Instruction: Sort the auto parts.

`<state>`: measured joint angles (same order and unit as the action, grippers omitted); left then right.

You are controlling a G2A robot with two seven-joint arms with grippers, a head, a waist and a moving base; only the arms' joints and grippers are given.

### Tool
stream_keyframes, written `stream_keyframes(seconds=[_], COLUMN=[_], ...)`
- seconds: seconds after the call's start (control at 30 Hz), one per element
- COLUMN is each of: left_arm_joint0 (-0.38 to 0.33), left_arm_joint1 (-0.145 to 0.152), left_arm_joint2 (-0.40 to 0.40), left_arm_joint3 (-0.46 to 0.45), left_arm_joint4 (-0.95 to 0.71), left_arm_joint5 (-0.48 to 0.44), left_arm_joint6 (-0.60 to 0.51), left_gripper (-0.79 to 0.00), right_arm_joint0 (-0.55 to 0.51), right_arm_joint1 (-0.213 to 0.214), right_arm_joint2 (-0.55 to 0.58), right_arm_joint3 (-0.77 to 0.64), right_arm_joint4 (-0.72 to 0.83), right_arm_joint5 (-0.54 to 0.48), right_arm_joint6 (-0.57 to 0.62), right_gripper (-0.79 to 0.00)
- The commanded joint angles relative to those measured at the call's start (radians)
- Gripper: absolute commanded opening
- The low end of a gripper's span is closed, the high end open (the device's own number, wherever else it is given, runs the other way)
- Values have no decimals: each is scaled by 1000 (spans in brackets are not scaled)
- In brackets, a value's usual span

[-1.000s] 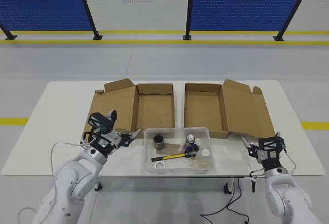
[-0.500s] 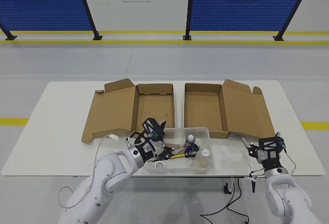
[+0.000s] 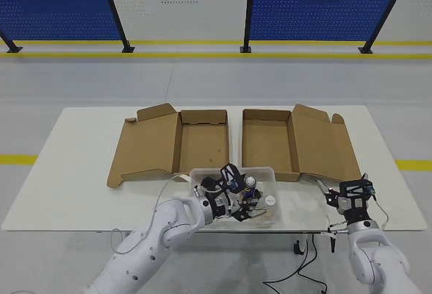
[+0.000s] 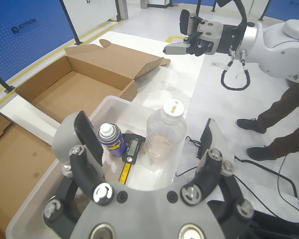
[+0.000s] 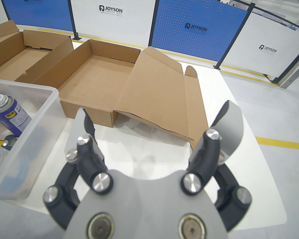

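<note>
Behind the left end of the clear plastic bin (image 3: 269, 173) an open cardboard box (image 3: 203, 145) lies flat and unfilled. The left gripper (image 4: 145, 120) hangs over the bin, tilted down into it, with its fingers spread wide and nothing between them. Under it, from the left, stand a blue spray can (image 4: 112, 141) close by the left finger pad, a digital caliper (image 4: 132, 148) lying flat with its yellow beam running back toward the wrist, and an upright clear bottle (image 4: 165, 130) with a white cap, almost centred in the gap. Both upright items have vertical long axes, so a level closing would probably suit either. Behind the bin's right end sits a second open box (image 3: 266, 143). The right gripper (image 5: 155, 108), fingers also apart and empty, hovers beyond the bin's right wall, so the left arm is clearly nearer.
</note>
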<state>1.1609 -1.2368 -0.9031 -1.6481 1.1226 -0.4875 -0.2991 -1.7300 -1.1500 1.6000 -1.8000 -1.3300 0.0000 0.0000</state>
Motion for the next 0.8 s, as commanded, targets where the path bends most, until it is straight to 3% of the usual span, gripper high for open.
stream_keyframes(seconds=[0.0, 0.23, 0.77], left_arm_joint0=[-9, -25, -21], left_arm_joint1=[-5, -12, -11], left_arm_joint2=[16, 35, 28], left_arm_joint3=[23, 90, 92], left_arm_joint4=[19, 22, 26], left_arm_joint5=[10, -4, 8], left_arm_joint6=[13, 42, 46], left_gripper=[0, 0, 0], right_arm_joint0=[0, 0, 0], right_arm_joint1=[0, 0, 0], right_arm_joint2=[0, 0, 0], right_arm_joint3=[0, 0, 0], right_arm_joint4=[0, 0, 0], right_arm_joint5=[0, 0, 0], right_arm_joint6=[0, 0, 0], right_gripper=[0, 0, 0])
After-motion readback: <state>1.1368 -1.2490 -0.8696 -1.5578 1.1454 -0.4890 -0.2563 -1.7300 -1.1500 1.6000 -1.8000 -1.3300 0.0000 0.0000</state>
